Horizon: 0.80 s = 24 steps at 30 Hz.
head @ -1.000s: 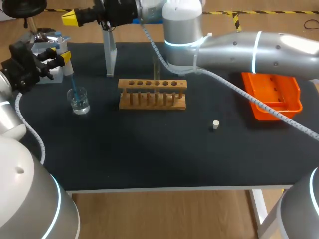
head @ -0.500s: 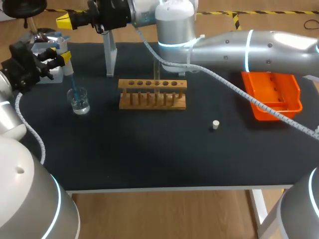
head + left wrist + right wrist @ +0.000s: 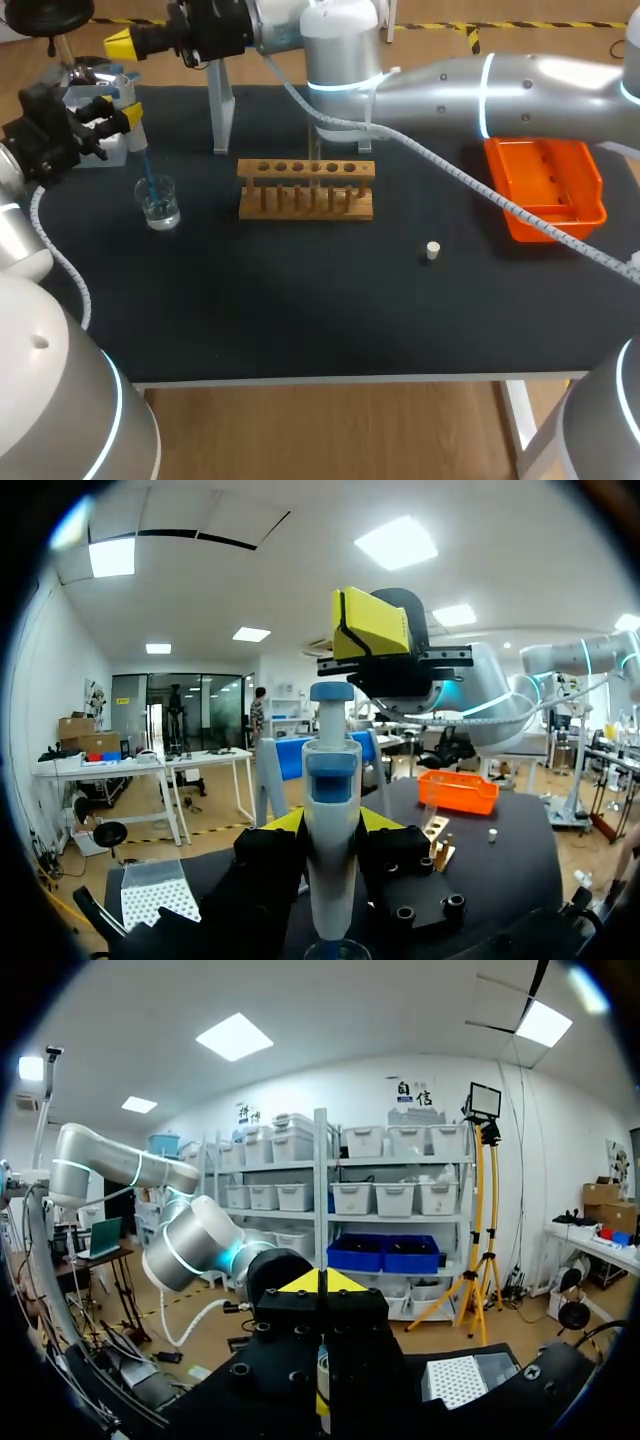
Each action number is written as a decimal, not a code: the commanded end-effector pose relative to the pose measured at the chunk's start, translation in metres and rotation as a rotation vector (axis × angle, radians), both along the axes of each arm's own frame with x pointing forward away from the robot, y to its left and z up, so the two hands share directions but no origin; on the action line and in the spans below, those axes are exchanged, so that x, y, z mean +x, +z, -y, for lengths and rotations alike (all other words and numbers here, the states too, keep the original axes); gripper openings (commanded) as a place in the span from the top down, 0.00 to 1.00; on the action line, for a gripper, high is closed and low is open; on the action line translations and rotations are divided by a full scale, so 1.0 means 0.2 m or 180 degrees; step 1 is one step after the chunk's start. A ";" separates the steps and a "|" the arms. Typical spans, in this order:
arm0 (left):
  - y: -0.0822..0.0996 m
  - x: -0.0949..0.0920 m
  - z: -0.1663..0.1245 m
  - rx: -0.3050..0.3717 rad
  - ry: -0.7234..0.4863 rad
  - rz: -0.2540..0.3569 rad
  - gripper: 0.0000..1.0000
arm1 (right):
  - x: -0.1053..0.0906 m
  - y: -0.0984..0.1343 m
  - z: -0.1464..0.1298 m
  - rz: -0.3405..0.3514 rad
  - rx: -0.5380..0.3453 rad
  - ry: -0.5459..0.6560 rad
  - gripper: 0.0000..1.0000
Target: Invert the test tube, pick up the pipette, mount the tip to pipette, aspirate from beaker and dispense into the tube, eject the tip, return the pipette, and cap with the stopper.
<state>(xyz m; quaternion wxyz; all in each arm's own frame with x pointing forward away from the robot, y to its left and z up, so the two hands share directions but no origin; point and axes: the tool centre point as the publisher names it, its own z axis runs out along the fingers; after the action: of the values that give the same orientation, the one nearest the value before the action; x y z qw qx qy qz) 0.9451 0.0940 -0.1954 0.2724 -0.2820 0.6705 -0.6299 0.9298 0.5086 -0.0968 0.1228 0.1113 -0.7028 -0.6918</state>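
1. A small pale stopper lies alone on the black table, nearest the front edge and well apart from everything else.
2. Further back on the left stands the beaker with clear liquid in it. The pipette's blue tip dips into it from above.
3. The wooden rack sits mid-table with its long side across. A clear tube stands upright in it.
4. An orange tray rests at the right, near the table's edge.
5. The left gripper is clamped on the pipette, one finger on each side of its body. The pipette's long axis is vertical, with the plunger up and the tip pointing straight down.
6. A grey stand rises at the back edge, behind the rack.
7. The right arm reaches across from the right to the far left corner. The right gripper hangs just above the pipette's plunger, its yellow tips pressed together with nothing between them.
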 end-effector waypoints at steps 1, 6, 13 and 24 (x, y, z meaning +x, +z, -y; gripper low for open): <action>0.00 0.00 0.00 0.0000 0.0009 0.0004 1.00 | 0.03 -0.02 -0.03 0.0029 -0.0058 0.0013 1.00; 0.00 0.00 0.00 0.0000 0.0009 0.0004 1.00 | 0.04 -0.04 -0.04 0.0048 -0.0085 0.0016 1.00; 0.00 0.00 0.00 0.0000 0.0009 0.0004 1.00 | 0.05 -0.06 -0.04 0.0038 -0.0085 0.0012 1.00; 0.00 0.00 0.00 0.0000 0.0009 0.0004 1.00 | 0.05 -0.09 -0.05 0.0001 -0.0085 0.0022 1.00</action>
<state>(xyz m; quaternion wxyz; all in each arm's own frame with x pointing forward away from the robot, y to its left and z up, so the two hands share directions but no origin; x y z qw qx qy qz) 0.9451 0.0940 -0.1954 0.2724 -0.2820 0.6705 -0.6299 0.9363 0.5173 -0.1123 0.1229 0.1087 -0.7126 -0.6821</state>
